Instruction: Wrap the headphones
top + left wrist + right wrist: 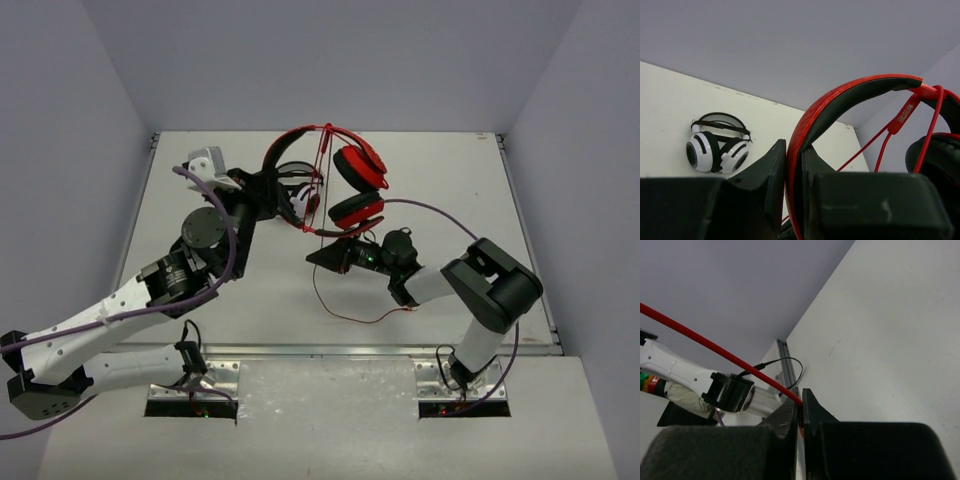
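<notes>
The red headphones [360, 168] hang in the air over the upper middle of the table [450, 190]. Their headband arches across the top of the overhead view, and the two ear cups sit one above the other at its right end, black cushions facing left.

The left gripper [794, 150] reaches in from the lower left and is clamped on the left leg of the headband. In the left wrist view its two dark fingers press on either side of the red band, which rises between them and curves off to the upper right.

The thin red cable [715, 351] is looped over the crown of the headband. From there, in the overhead view, it drops straight down past the ear cups to the right gripper [801, 395] at the centre of the frame. That gripper's fingers are pinched together on the cable. The right wrist view shows the cable coming taut from the upper left and ending in the narrow slit between them.

Below the gripper, the rest of the cable trails in a loose loop on the table towards the lower middle, then bends right near the right arm.

White-and-black headphones [715, 150] lie on the table at the left of the left wrist view. From above they are mostly hidden under the left gripper and the red headband.
</notes>
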You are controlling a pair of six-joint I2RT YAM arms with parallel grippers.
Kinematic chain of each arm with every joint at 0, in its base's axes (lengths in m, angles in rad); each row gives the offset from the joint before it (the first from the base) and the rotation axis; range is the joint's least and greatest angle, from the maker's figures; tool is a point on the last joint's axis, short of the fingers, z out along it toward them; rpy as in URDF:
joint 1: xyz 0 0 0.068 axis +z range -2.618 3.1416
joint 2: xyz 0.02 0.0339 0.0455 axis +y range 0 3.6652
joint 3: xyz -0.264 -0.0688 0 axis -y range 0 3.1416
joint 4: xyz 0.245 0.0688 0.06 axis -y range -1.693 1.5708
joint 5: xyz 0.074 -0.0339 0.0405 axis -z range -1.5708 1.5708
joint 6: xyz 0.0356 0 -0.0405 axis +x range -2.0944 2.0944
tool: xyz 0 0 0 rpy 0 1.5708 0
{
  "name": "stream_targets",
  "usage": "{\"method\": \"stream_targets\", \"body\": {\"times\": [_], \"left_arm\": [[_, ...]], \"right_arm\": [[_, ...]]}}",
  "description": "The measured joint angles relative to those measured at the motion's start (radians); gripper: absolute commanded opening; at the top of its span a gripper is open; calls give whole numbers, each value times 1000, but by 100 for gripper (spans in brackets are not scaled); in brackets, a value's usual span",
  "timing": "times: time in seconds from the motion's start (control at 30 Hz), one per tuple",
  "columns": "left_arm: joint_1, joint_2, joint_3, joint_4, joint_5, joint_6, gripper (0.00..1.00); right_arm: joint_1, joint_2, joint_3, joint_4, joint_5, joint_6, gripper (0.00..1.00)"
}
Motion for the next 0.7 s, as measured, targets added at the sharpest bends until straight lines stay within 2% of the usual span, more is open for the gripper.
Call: {"method": "stream_targets", "body": {"times": [0.23,0.33,0.4,0.57,0.7], "left_arm": [[19,95,61,-39,-154,11,0],[89,179,163,-85,-134,-5,1],[140,221,203,-88,-113,-24,0],[195,278,206,-121,-118,-39,0],[224,331,205,-128,-113,-63,0]], "right_arm": [[115,51,13,29,9,36,8],[151,51,-26,29,14,35,8],[172,48,-57,21,17,28,2],[200,-10,-86,8,18,19,1],[226,-115,-100,-5,19,-26,1]]}}
